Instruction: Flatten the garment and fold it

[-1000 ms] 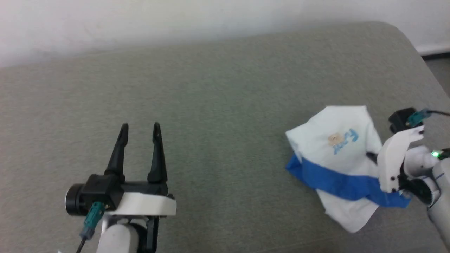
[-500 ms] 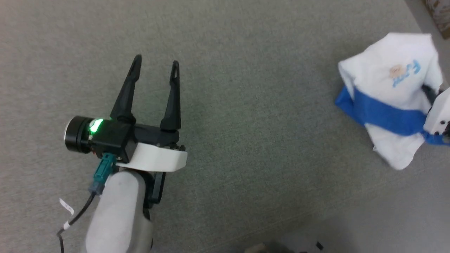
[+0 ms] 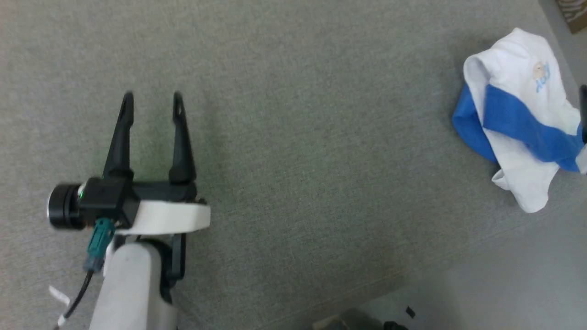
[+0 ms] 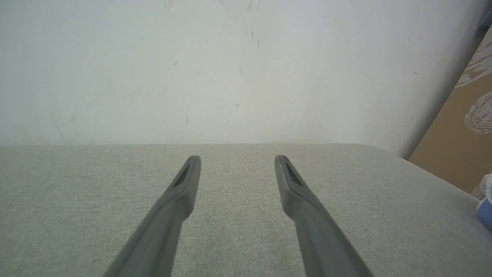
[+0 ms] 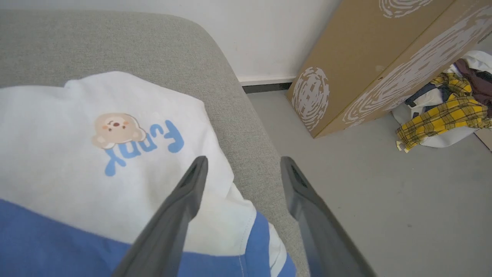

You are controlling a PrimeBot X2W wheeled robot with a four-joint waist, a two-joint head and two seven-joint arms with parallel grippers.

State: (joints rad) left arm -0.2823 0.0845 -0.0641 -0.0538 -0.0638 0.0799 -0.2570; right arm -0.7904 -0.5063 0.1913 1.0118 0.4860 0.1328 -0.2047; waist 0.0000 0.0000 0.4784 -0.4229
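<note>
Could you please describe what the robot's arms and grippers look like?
The left gripper has two long, tapering black jaws on a black body with a white curved cover, a small green light and a teal plug feeding a tagged black cable; its forearm is pale grey. The right gripper has the same dark, slotted jaws.

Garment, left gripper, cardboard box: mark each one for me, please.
garment (image 3: 527,128), head view, on the blue sleeve across its white body.
left gripper (image 3: 152,96), head view, midway between its open fingertips.
cardboard box (image 5: 346,57), right wrist view, on its brown side panel.
</note>
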